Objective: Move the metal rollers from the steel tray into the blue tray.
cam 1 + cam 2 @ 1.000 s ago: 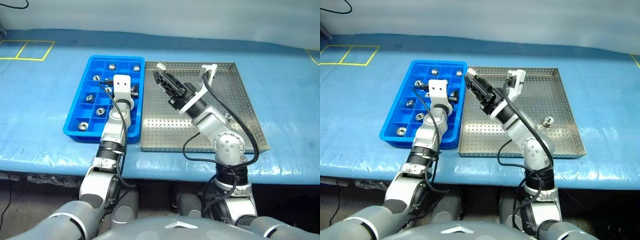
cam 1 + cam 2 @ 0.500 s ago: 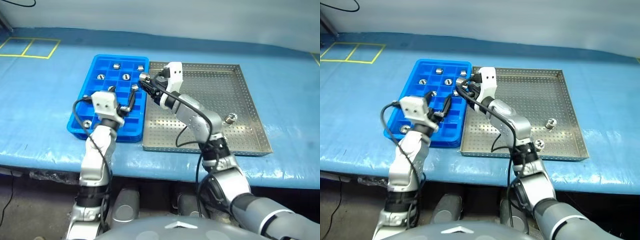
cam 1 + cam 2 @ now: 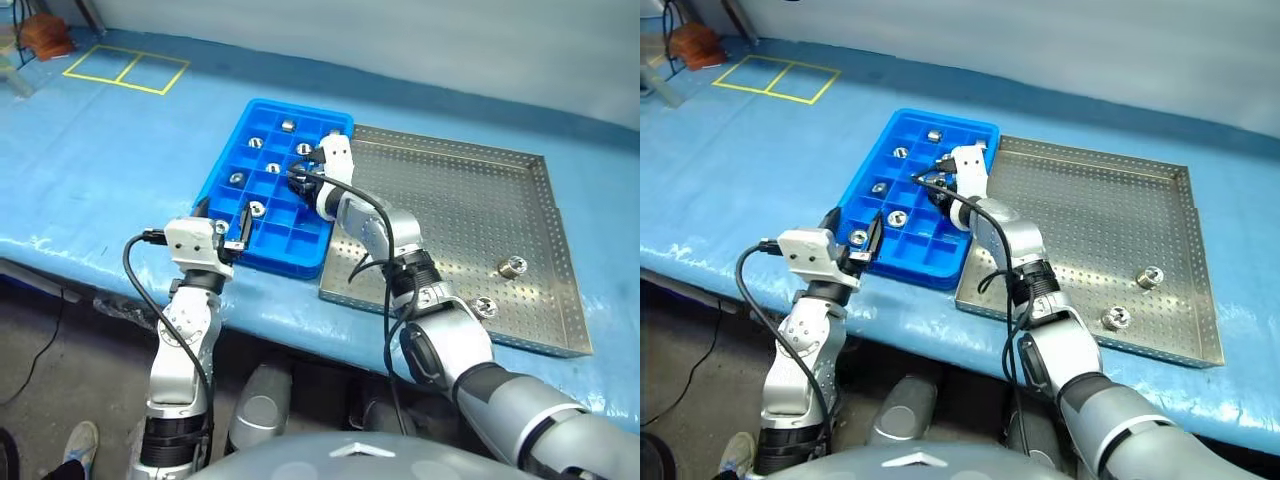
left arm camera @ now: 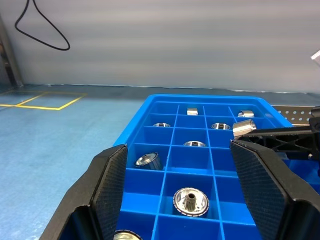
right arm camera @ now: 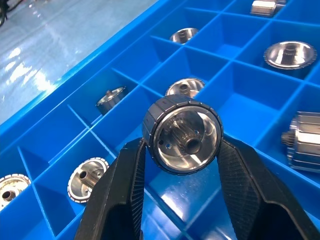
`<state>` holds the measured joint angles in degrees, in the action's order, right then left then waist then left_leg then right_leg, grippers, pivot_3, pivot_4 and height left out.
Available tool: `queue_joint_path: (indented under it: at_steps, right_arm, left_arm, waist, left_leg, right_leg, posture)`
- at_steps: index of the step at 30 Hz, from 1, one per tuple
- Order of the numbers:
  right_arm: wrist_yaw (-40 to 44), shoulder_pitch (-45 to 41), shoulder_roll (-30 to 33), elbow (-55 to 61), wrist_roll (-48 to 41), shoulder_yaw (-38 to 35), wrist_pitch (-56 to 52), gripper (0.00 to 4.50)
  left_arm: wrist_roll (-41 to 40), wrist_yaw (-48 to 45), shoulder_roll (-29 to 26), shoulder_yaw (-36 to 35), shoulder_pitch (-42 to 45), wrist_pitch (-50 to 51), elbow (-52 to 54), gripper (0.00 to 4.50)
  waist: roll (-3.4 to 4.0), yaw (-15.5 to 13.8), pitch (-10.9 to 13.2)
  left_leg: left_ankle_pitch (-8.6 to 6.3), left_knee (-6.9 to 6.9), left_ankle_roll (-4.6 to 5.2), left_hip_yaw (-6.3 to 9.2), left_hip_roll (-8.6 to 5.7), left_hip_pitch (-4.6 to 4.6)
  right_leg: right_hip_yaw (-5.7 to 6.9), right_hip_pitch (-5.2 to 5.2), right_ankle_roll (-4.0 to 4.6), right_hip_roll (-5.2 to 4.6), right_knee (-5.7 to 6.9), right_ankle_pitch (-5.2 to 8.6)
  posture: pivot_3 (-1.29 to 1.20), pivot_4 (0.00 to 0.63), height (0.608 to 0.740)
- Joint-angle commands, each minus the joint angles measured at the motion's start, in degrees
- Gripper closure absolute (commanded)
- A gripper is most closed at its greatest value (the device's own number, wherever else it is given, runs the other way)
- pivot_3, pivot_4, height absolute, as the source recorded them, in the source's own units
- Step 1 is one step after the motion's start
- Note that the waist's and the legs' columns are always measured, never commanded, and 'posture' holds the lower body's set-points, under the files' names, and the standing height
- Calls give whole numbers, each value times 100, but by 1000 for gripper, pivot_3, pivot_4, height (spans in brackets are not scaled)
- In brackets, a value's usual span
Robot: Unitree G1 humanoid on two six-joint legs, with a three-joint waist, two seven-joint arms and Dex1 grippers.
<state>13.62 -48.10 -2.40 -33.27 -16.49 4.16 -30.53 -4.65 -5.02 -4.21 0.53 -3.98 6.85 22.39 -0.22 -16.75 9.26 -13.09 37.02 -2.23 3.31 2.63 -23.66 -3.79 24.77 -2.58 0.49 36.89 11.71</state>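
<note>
A small shiny silver metal roller with a hollow centre [image 5: 182,135] is clamped between the two black fingers of the right gripper [image 3: 297,183], which is held over the compartments of the bright blue plastic grid tray [image 3: 226,202], toward the edge nearest the steel tray. The left gripper [image 4: 185,185] is spread wide and empty at the tray's near edge, by the front of the blue-covered desk [image 3: 110,150]. Several rollers already lie in separate compartments, among them one in the near row [image 4: 190,201]. On the large grey perforated steel tray [image 3: 1080,230], two rollers remain near its near right corner [image 3: 1150,276] [image 3: 1114,318]. The task is judged well advanced: the held roller is yet to be dropped, then two more fetched.
</note>
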Motion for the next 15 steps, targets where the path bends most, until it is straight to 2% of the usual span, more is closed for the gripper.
queue_joint_path:
  at_steps: [1, 8, 15]
  right_arm:
    - [-42, -7, 5, 3, 241, 18, 72, 2704]
    - [-255, 72, 86, -242, 604, -78, 144, 2704]
    - [-491, 135, 184, -100, 672, -332, 158, 2704]
  left_arm:
    - [4, 35, 38, -17, -5, -145, 261, 922]
    - [-15, 45, 95, -16, 1, -184, 228, 922]
    - [-43, 46, 140, -12, 43, -203, 169, 922]
  waist:
    - [0, -127, 0]
    - [0, -456, -2]
    - [0, -580, -2]
  left_leg:
    - [0, 0, -1, 0, 0, -1]
    - [-2, 0, -4, -7, 0, -11]
    - [-3, 1, -6, -10, 3, -13]
  right_leg:
    - [0, 1, 7, 0, 0, 4]
    - [-1, 14, 11, -2, 0, 7]
    - [-1, 18, 14, -1, 2, 9]
  posture:
    - [551, 150, 740]
    - [540, 150, 740]
    - [525, 150, 740]
